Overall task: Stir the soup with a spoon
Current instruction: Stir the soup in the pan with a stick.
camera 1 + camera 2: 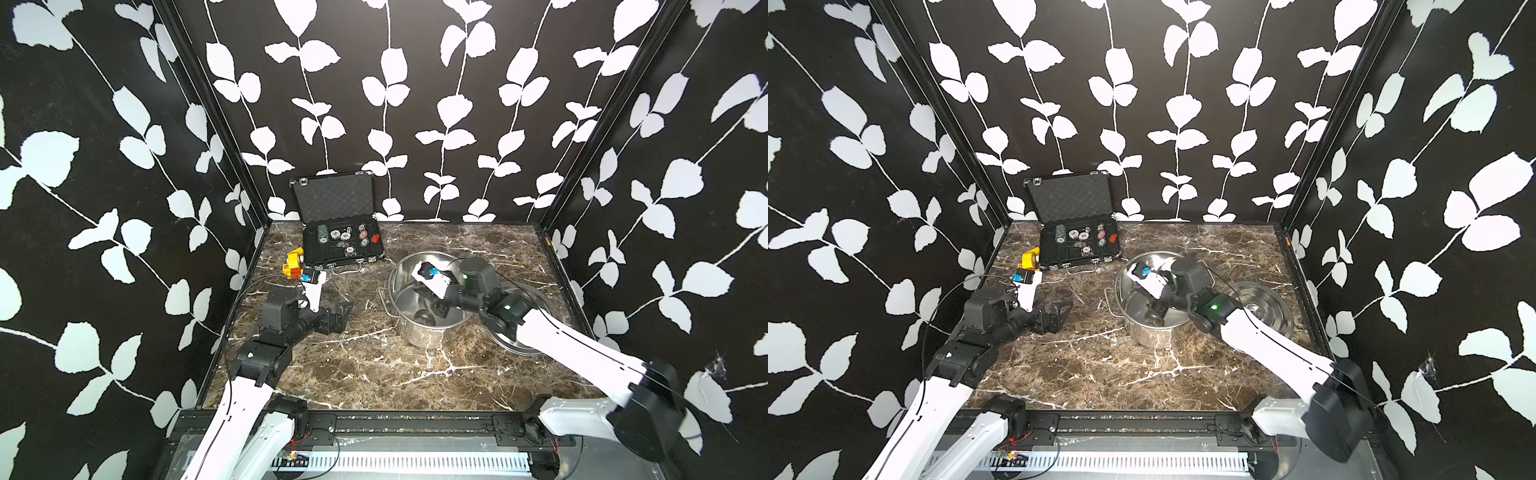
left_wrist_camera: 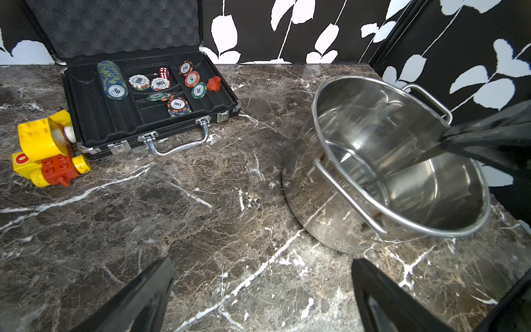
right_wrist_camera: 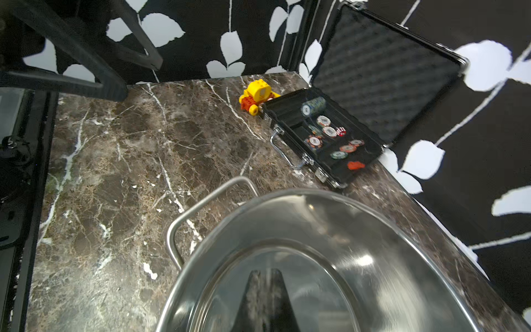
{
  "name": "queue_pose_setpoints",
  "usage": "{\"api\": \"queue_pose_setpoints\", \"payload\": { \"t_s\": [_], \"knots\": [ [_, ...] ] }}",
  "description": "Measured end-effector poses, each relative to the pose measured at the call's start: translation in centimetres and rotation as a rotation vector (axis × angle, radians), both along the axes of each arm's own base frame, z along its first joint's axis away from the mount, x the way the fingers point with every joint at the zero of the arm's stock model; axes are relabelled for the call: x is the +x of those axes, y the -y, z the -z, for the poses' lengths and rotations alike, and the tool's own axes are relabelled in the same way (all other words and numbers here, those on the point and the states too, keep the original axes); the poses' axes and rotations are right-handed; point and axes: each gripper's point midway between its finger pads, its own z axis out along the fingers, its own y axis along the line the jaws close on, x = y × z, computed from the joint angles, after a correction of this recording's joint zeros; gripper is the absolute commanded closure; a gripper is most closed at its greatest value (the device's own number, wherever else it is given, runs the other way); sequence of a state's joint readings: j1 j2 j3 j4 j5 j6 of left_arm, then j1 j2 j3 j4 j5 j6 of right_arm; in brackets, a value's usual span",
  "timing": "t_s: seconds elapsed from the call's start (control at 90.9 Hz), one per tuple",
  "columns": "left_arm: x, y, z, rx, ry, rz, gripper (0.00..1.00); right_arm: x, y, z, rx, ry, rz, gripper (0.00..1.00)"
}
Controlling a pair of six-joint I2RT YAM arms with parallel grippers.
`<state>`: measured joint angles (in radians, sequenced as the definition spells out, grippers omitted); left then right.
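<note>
Left wrist, chips [image 2: 116, 89] marked 50, 100, left jaws apart, right jaws together, seemingly on spoon [image 2: 402, 168]

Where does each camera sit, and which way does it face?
Top views: high at the front, looking down toward the back wall; left arm and right arm show.
Left wrist: on left arm, facing case, toy, pot, spoon; open left hand shows.
Right wrist: on right arm, over the pot, facing the case; right hand, shut on the spoon, shows.
Wrist views share pot, case, toy.
</note>
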<state>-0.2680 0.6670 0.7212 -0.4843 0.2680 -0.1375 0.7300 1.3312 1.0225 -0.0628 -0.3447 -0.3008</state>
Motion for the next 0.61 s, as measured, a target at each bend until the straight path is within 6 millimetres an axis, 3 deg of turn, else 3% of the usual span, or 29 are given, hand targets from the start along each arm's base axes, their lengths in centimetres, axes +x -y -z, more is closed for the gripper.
{"api": "queue_pose_setpoints", "payload": {
  "t_s": [0.198, 0.385, 0.605],
  "knots": [
    [0.0, -0.2, 0.5, 0.003, 0.005, -0.008, 0.01, 2.9, -3.7, 0.7, -0.011, -0.002, -0.036, 1.00],
    [0.1, -0.3, 0.6, 0.008, 0.006, -0.017, 0.01, 6.1, -5.8, 0.3, 0.007, 0.005, -0.037, 1.00],
    [0.1, -0.4, 0.7, 0.009, 0.006, -0.020, 0.01, 10.1, -3.9, 0.3, 0.027, -0.015, 0.043, 1.00]
  ]
}}
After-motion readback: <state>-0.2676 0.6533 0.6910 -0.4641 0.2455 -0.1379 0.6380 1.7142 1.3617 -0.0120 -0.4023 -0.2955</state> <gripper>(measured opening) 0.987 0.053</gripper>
